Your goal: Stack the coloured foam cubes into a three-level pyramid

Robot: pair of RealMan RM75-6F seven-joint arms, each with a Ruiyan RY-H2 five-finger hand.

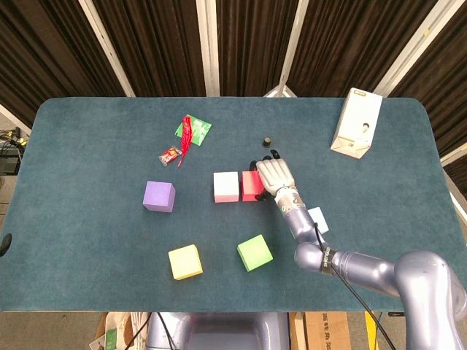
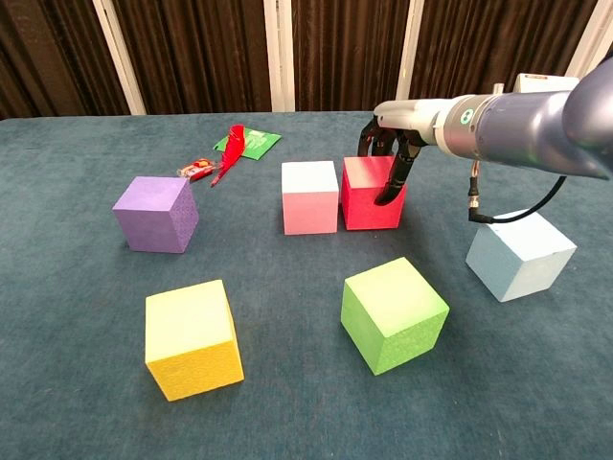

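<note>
My right hand (image 1: 273, 175) (image 2: 391, 158) grips the red cube (image 1: 252, 186) (image 2: 369, 196) from its front and back sides, with the cube standing on the table. The red cube sits right beside the pink cube (image 1: 226, 187) (image 2: 309, 196), nearly touching it. Apart on the cloth lie the purple cube (image 1: 159, 196) (image 2: 156, 213) at left, the yellow cube (image 1: 185, 262) (image 2: 192, 337) and green cube (image 1: 255, 252) (image 2: 394, 313) near the front, and the light blue cube (image 1: 318, 219) (image 2: 519, 254) under my right forearm. Only a fingertip of the left hand shows, at the left edge of the head view.
A white carton (image 1: 356, 122) stands at the back right. A red and green wrapper (image 1: 191, 130) (image 2: 241, 144) and a small sweet (image 1: 170, 154) (image 2: 194, 170) lie at the back left. A small black knob (image 1: 268, 140) sits behind the red cube.
</note>
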